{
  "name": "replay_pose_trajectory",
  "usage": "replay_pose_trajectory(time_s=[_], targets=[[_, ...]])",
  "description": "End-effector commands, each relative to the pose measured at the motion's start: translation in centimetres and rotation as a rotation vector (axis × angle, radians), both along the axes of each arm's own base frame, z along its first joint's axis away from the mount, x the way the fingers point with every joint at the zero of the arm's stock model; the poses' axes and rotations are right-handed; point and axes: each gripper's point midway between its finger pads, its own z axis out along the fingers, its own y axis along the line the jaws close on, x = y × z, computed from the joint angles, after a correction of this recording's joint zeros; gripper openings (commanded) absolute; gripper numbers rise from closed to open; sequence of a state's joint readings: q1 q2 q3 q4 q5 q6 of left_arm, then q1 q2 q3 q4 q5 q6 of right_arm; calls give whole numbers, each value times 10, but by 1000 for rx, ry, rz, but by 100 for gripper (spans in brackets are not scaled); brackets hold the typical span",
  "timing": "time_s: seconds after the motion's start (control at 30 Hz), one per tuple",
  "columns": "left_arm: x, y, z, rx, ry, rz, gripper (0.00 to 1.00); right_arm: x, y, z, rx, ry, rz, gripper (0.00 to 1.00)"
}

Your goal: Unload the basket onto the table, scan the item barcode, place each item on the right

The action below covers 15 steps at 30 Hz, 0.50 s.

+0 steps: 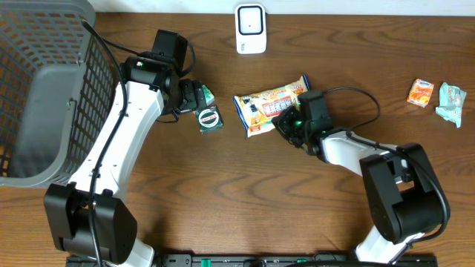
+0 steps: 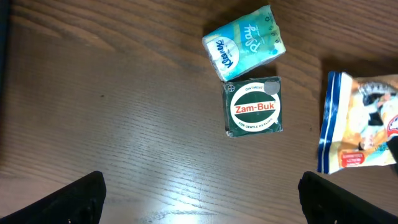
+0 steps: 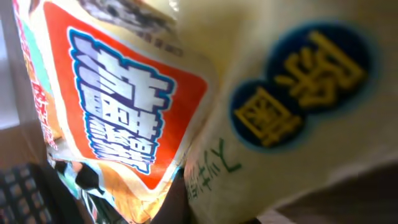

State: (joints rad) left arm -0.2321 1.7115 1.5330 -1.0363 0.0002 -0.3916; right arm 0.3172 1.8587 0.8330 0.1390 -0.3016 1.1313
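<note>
1. R gripper (image 1: 292,122) is closed on the right end of the snack pkt (image 1: 266,104). The wrist cam is filled w/ its wrapper, so I read that as a grip.
2. The pkt lies mid-table and isn't lifted, as far as I can tell. The scanner (image 1: 251,28) stands at the far edge, well apart.
3. L gripper (image 2: 199,193) is wide open over the Zam-Buk tin (image 2: 254,107) and tissue pack (image 2: 245,41), holding nothing.
4. Done: the grasp only. Left to do: lift the pkt, find the barcode (not visible) and present it to the scanner.
</note>
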Motion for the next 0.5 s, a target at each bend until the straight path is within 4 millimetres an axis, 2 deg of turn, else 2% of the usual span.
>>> replay_pose_trajectory(time_s=[0.0, 0.13, 0.23, 0.3, 0.4, 0.43, 0.47], targets=[[2, 3, 3, 11, -8, 1, 98, -21, -34, -38, -106, 69, 33, 1], [2, 3, 3, 11, -8, 1, 98, -15, -43, -14, -131, -25, 126, 1], [2, 3, 3, 11, -8, 1, 98, -16, -36, 15, -156, -169, 316, 1], [2, 3, 3, 11, -8, 1, 98, -26, -30, 27, -171, -218, 431, 1], [2, 3, 3, 11, -8, 1, 98, -52, -40, 22, -241, -150, 512, 1], [2, 3, 3, 11, -8, 1, 97, -54, -42, 20, -251, -138, 512, 1], [2, 3, 3, 11, -8, 1, 98, -60, -49, 14, -281, -94, 502, 12]])
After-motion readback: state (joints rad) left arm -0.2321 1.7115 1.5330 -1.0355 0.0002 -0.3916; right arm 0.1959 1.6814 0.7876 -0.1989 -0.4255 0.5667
